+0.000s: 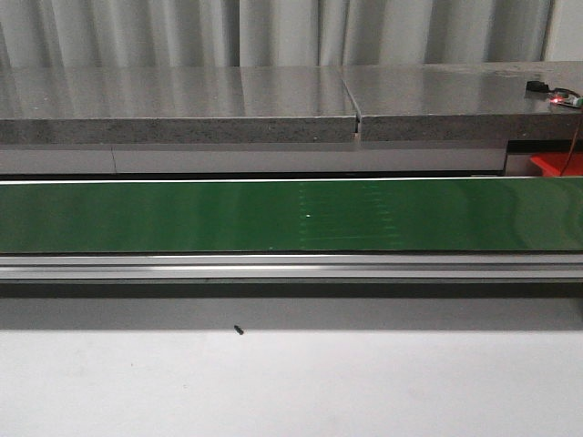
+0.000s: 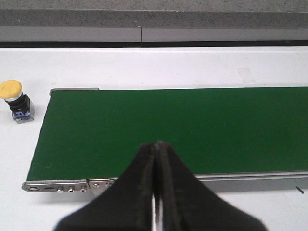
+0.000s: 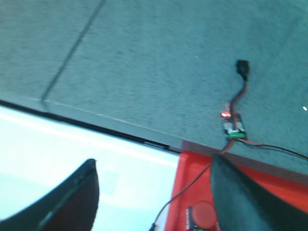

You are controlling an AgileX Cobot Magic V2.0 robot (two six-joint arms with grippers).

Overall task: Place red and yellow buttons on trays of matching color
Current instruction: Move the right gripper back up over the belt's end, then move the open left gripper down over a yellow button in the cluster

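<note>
Hovering over green belt point(image 2: 183, 130), left gripper point(image 2: 157, 147) jaws together; yellow button point(image 2: 16, 101) beside belt's end. Right gripper point(image 3: 154, 192) jaws apart above red tray point(image 3: 269, 187) holding red button point(image 3: 204, 214).

Pale pleated curtains point(image 1: 273, 32) hang at the far side. A grey speckled stone counter point(image 1: 182, 105) runs before them. Nearer lies a white table point(image 1: 291, 382).
</note>
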